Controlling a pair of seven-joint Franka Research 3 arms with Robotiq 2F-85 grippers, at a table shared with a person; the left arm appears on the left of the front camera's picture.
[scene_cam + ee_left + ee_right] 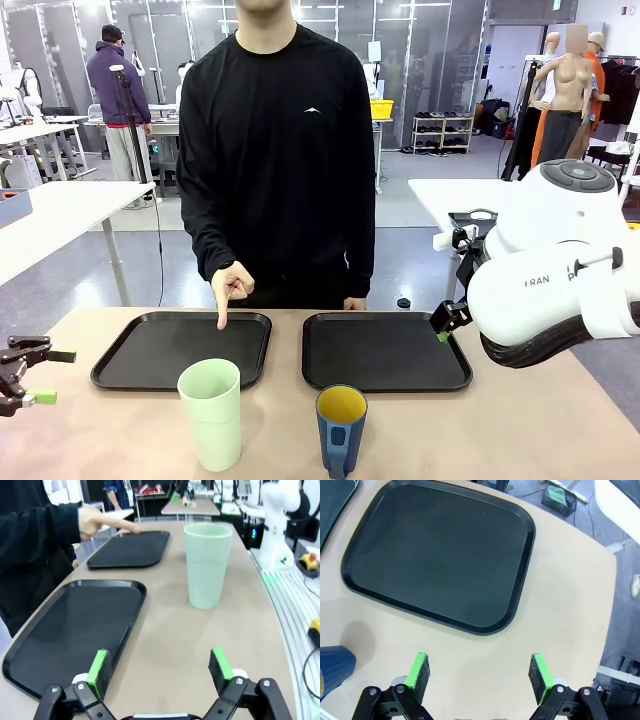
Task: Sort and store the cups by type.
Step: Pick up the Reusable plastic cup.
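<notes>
Both spread wide and empty, your left gripper (160, 666) and right gripper (480, 672); mint tumbler (210, 412) and blue mug (341, 428) sit bottom centre.

Beige worktop (540, 420) fills lower part of front view, w/ two black trays side by side across its middle: left tray (170, 350) at centre-left, right tray (385, 350) at centre-right, narrow strip of worktop btwn them. Nearer the bottom edge, pale mint-green tumbler (211, 413) stands upright at lower centre-left, just below left tray's near rim; dark blue mug (341, 428) w/ yellow inside stands upright at lower centre, below right tray's near-left corner, handle facing camera. Tumbler & mug stand apart, both straight on the worktop.
</notes>
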